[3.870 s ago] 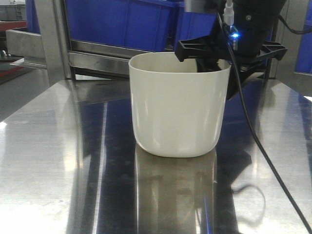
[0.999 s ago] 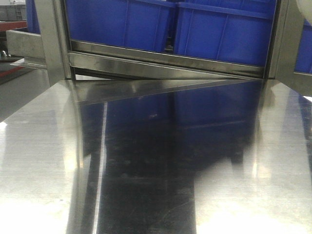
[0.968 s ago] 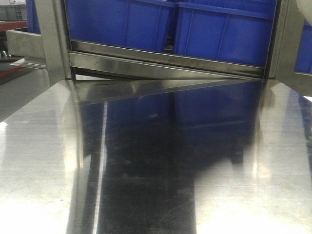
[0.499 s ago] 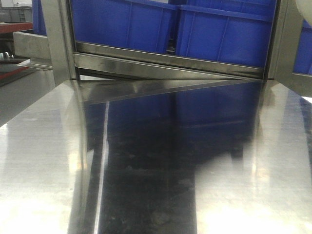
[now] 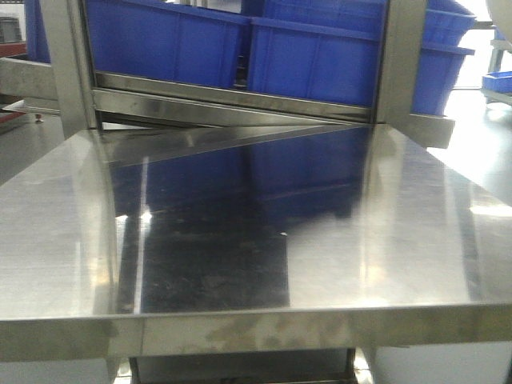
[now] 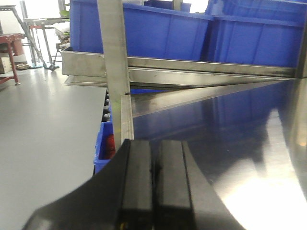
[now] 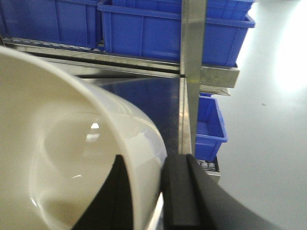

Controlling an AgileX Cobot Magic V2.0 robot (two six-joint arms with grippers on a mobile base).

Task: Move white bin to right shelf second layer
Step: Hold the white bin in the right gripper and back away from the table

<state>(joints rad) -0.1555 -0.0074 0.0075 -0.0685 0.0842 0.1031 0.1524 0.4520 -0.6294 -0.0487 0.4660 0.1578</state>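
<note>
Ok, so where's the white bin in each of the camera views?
Front view: just a sliver of it, at the top right corner.
Left wrist view: not in it.
Right wrist view: the white bin fills the lower left, its wall pinched by the right claw.
Shared landmark: the blue crates, across the top of all three views.

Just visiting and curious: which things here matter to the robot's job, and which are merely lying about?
Job: smooth cream-white plastic bin, its wall clamped by the right gripper.
Lying about: large blue plastic crates; mirror-like steel tabletop; left gripper, shut on nothing.
</note>
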